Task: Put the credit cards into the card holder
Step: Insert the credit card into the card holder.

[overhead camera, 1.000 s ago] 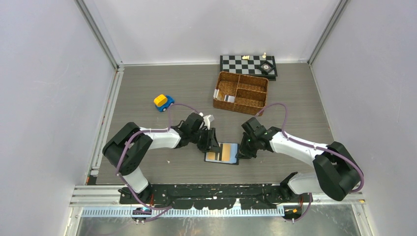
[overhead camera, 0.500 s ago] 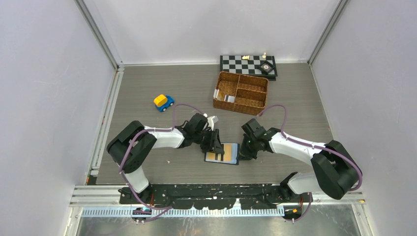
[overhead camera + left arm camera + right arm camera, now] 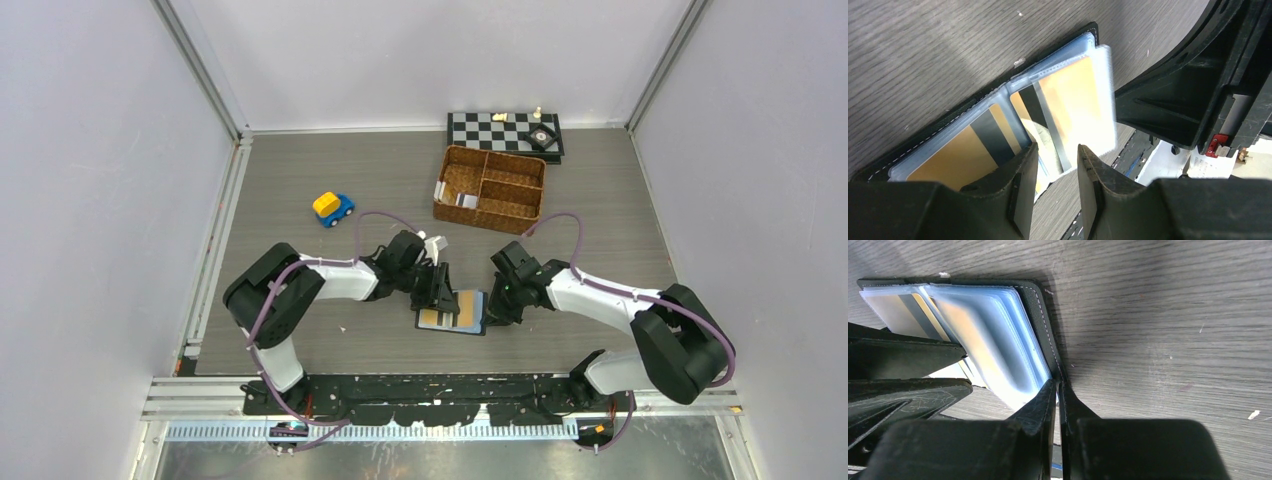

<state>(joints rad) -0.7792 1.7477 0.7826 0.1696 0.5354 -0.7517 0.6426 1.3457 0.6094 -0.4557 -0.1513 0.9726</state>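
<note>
The card holder [image 3: 472, 312] lies open on the table near the front, its clear sleeves facing up. Tan-orange credit cards [image 3: 948, 162] with dark stripes sit inside the sleeves. My left gripper [image 3: 1058, 147] hovers open over the wallet's middle, with part of a card, sleeve edge and table showing between its fingers. One sleeve page [image 3: 1095, 100] stands lifted and blurred. At the wallet's right edge my right gripper [image 3: 1057, 382] has its jaws nearly together on the black leather cover [image 3: 1035, 315]. More white and grey cards [image 3: 443, 192] stand in the wicker basket.
A brown wicker divided basket [image 3: 512, 205] stands behind the wallet, with a chessboard [image 3: 505, 130] beyond it at the back wall. A blue and yellow toy car [image 3: 331, 208] sits to the left. The two grippers are close together over the wallet.
My left gripper has slid right, farther over the open wallet. The right gripper's jaws have closed tighter at the wallet's right edge.
</note>
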